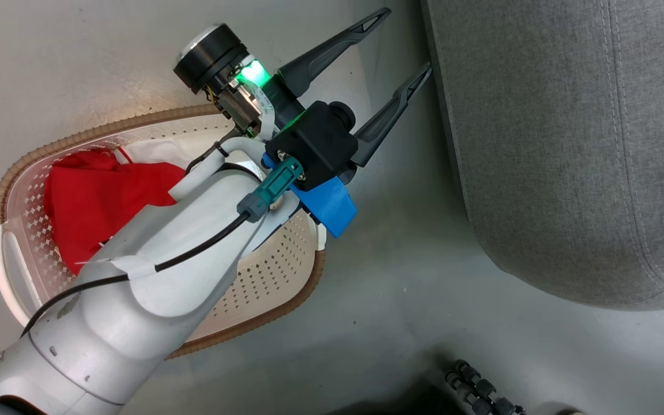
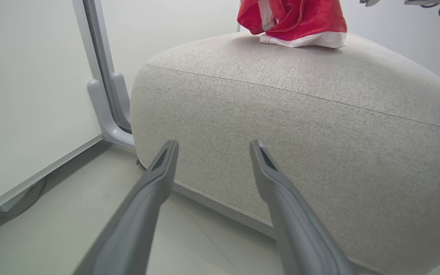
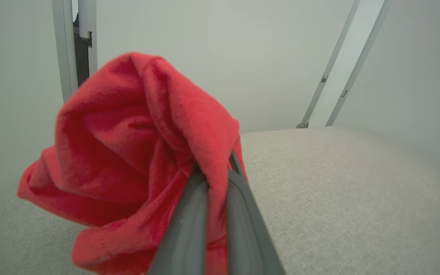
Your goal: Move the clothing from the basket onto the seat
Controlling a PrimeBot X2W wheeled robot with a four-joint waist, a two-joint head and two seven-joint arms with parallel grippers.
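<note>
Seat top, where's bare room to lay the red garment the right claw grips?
The seat lies bare to the right of the right claw in its wrist view, up to the far edge; the red garment crowds the left side.

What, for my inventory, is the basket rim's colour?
Basket rim: brown, braided-looking; best in head view.

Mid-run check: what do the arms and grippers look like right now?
Left forearm: glossy pale-grey shell, black cable taped along it, teal plug, blue bracket, black wrist block, green light. Left gripper: two long, tapering dark-grey fingers, slotted tips. Right gripper: matching dark-grey fingers.
</note>
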